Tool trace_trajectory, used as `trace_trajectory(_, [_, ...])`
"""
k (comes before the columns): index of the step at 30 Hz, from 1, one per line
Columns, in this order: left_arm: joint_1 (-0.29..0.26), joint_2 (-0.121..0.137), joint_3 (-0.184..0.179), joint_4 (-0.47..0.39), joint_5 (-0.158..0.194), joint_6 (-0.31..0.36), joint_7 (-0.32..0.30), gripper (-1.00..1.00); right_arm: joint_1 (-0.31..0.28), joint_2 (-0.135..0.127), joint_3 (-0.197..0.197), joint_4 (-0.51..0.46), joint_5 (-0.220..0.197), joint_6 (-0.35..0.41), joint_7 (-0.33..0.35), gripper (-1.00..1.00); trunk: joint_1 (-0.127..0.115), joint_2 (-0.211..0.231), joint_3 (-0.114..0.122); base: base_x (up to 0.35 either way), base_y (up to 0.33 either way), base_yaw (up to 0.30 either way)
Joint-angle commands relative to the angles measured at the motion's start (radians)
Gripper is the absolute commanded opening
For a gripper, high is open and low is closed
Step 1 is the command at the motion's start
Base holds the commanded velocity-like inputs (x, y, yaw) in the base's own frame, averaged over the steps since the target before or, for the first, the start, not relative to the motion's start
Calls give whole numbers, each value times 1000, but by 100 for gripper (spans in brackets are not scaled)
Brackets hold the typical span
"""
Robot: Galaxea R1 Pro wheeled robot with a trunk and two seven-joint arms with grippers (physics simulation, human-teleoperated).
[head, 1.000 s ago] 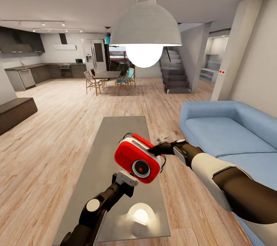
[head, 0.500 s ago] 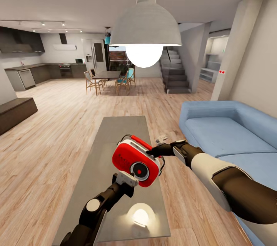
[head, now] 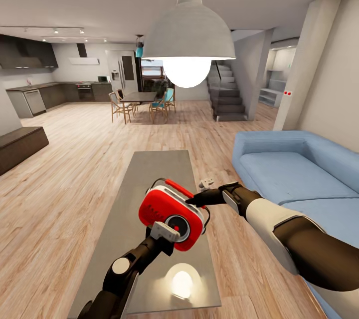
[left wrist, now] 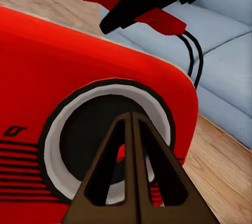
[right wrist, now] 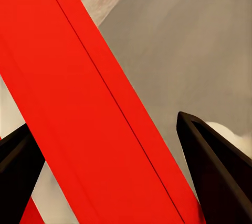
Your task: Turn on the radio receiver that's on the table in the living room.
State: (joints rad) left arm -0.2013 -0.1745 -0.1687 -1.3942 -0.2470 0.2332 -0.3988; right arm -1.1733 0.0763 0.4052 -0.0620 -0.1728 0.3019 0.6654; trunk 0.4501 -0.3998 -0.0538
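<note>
The red radio receiver (head: 167, 213) hangs tilted above the long grey table (head: 157, 169), held clear of its top. My right gripper (head: 191, 200) is shut on the red top handle (right wrist: 89, 92), which runs slantwise between its two dark fingers (right wrist: 215, 166). My left gripper (head: 170, 229) is shut, its fingers pressed together. Its tips (left wrist: 131, 118) meet the round dial (left wrist: 79, 129) on the radio's red front (left wrist: 52, 71). The right gripper's dark fingers and the handle show beyond the radio in the left wrist view.
A blue sectional sofa (head: 299, 169) runs along the table's right side. A white dome pendant lamp (head: 188, 34) hangs ahead, and its glare shines on the table's near end (head: 180, 283). A dark bench (head: 20, 147) stands at the left, and a dining table with chairs (head: 142, 102) far back.
The right gripper has carried the radio left and a little down, bringing its dial onto the left gripper's tips. The left arm has stayed put.
</note>
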Motion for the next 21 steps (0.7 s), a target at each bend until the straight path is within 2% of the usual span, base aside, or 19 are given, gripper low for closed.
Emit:
trace_trajectory(1, [-1,0,0,1,0,0,0,-100,0,1,-19,2,-8,2,1,-100,0,0,0,0,0,0])
trace_trajectory(7, [-3,0,0,2,0,3,-1,-100,0,5,-19,6,-8,2,3,-100,0,0,0,0,0,0])
trace_trajectory(10, [-31,0,-3,41,0,47,-4,-100,0,7,-19,7,-8,2,19,-100,0,0,0,0,0,0])
trace_trajectory(15, [-53,0,-17,68,-6,65,-4,-100,0,8,-20,7,-8,2,46,-100,0,0,0,0,0,0])
trace_trajectory(19, [-55,0,-19,73,-110,94,2,-100,0,8,-20,7,-8,2,48,-100,0,0,0,0,0,0])
trace_trajectory(21, [-55,0,-18,73,-131,100,6,-100,0,8,-20,7,-8,2,48,-100,0,0,0,0,0,0])
